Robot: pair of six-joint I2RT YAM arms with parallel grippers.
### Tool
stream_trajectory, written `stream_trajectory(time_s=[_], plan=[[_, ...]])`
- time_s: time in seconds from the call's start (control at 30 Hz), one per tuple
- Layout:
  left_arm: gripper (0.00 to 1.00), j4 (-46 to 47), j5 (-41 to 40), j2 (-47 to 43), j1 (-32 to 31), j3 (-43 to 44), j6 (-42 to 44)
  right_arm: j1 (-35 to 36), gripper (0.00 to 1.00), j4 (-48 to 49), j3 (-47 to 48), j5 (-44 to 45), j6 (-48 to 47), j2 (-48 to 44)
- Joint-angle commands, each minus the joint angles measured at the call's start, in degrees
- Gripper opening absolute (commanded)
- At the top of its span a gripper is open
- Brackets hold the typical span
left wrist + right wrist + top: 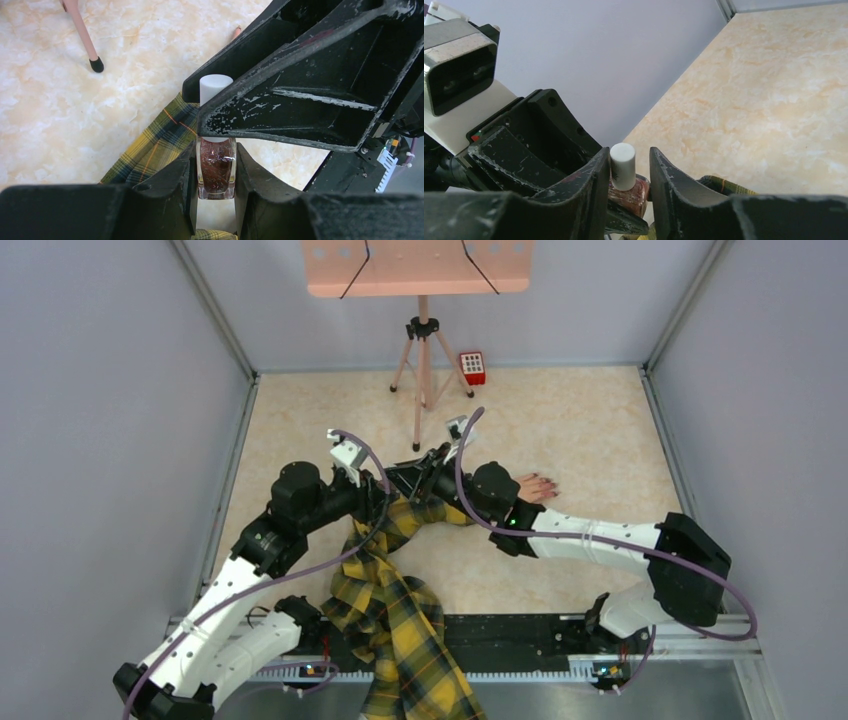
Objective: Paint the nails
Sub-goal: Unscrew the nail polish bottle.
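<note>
My left gripper (216,150) is shut on a small glass nail polish bottle (216,170) of glittery dark red polish, held upright above the plaid sleeve (150,145). Its white cap (215,87) stands between the fingers of my right gripper (630,152). One finger touches the cap (623,165) and a gap shows at the other, so the jaws are open. In the top view both grippers meet (430,475) left of the pale mannequin hand (532,488), whose dark red nails (549,481) point right. The right arm's wrist covers part of the hand.
A pink tripod (423,360) carrying a pink board (418,265) stands at the back, one foot showing in the left wrist view (96,64). A small red keypad box (472,367) sits beside it. The plaid sleeve (400,610) trails over the near edge. Grey walls enclose the table.
</note>
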Motion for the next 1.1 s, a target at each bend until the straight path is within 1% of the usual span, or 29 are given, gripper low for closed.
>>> stream_trajectory(time_s=[0.0,0.07,0.13,0.17,0.4,0.63,0.83,1.07], plan=[[0.00,2.8,0.5,0.3,0.1,1.1,-0.6,0.8,0.30,1.6,3.5,-0.6,0.3,0.5],[0.00,2.8,0.5,0.3,0.1,1.1,-0.5,0.7,0.25,1.5,3.5,-0.6,0.3,0.5],[0.00,2.8,0.4,0.2,0.1,1.1,-0.4,0.7,0.11,1.2,3.4,-0.5,0.2,0.4],[0.00,2.8,0.3,0.1,0.2,1.0,-0.4,0.7,0.00,1.0,3.4,-0.5,-0.1,0.3],[0.00,3.8,1.9,0.0,0.1,0.9,-0.8,0.8,0.00,1.3,2.2,-0.8,-2.1,-0.8],[0.00,3.7,1.4,-0.5,0.2,1.0,-1.3,-0.1,0.00,2.4,1.1,-4.9,-3.5,-1.5],[0.00,4.3,3.1,-1.7,0.3,0.8,-1.0,-1.4,0.00,0.7,0.9,-12.0,-6.4,-2.5],[0.00,6.6,10.9,-2.0,0.3,0.7,-1.5,-3.2,0.00,-1.7,0.9,-20.6,-9.3,-4.4]])
